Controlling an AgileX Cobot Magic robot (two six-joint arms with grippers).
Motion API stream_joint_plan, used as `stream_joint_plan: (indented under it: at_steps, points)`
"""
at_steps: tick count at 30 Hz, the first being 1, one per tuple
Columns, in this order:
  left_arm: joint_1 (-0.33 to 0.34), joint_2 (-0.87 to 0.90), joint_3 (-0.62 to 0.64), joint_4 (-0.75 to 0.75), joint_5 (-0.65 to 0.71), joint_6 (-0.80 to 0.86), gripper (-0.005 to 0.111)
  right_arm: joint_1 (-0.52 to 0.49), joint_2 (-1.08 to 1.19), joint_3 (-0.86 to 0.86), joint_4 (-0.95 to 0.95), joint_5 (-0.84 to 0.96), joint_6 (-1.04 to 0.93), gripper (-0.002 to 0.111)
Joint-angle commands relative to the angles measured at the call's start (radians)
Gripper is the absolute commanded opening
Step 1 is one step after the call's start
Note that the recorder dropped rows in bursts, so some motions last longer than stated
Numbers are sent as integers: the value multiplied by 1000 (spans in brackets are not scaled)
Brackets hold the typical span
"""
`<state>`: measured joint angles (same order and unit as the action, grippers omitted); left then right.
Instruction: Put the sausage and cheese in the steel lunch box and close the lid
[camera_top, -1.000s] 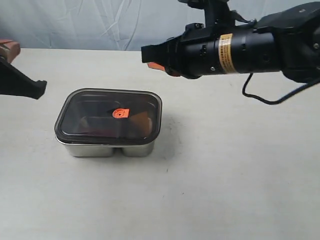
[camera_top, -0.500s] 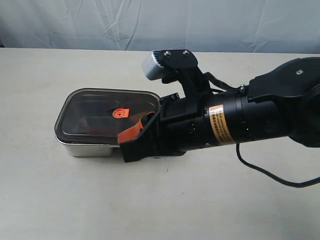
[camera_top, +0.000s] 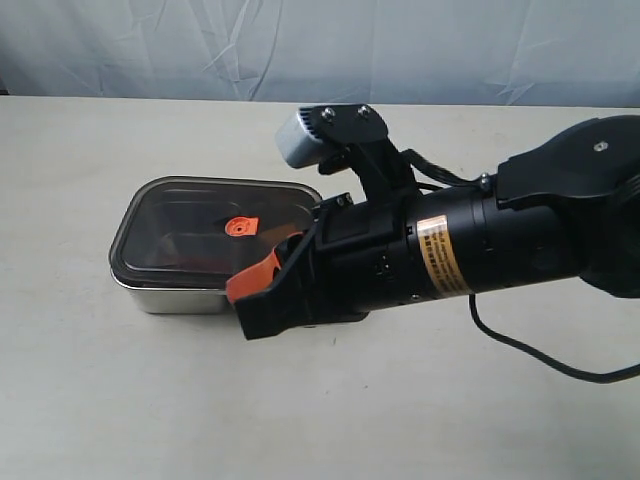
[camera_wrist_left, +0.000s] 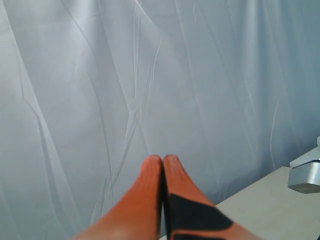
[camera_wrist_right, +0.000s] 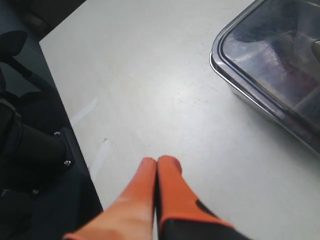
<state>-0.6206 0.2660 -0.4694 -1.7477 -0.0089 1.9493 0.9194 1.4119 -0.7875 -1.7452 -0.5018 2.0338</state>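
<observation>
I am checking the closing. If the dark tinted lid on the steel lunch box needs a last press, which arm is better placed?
Probably the right. Its shut orange tool hangs close beside the shiny steel lunch box and its dark tinted lid. The left tool faces only a pale curtain.

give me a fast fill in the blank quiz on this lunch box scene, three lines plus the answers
1. The dark tinted lid sits ____ the steel lunch box.
2. The small round valve in the middle of the lid is ____ in colour.
3. The left gripper and the right gripper are both ____, and neither holds anything.

Missing words: on; orange; shut
</observation>
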Motion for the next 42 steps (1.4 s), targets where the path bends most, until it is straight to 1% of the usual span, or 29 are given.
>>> stream_joint_plan:
  at_steps: [1,5,7,8,10,14,17,20,28,42]
  points:
    - [0,-4,1,3,9,-9,0,1,-8,6,1,-3,-7,-1]
    - [0,-4,1,3,-2,-10,0,1,-8,6,1,-3,-7,-1]
    - [11,-4,10,3,-10,-91,0,1,-8,6,1,-6,-7,-1]
    - [38,-9,30,3,-9,-144,0,1,-8,6,1,-8,-7,-1]
    - [117,-23,75,3,-14,-258,0,1,-8,6,1,-8,-7,-1]
    - [271,-112,213,3,-4,-454,0,1,-8,6,1,-8,-7,-1]
    - [345,-196,303,3,30,-509,0,1,-8,6,1,-8,-7,-1]
    - [398,-245,362,3,94,-509,0,1,-8,6,1,-8,-7,-1]
    - [478,-266,437,3,210,-507,0,1,-8,6,1,-8,-7,-1]
    - [482,-266,437,3,219,-507,0,1,-8,6,1,-4,-7,-1]
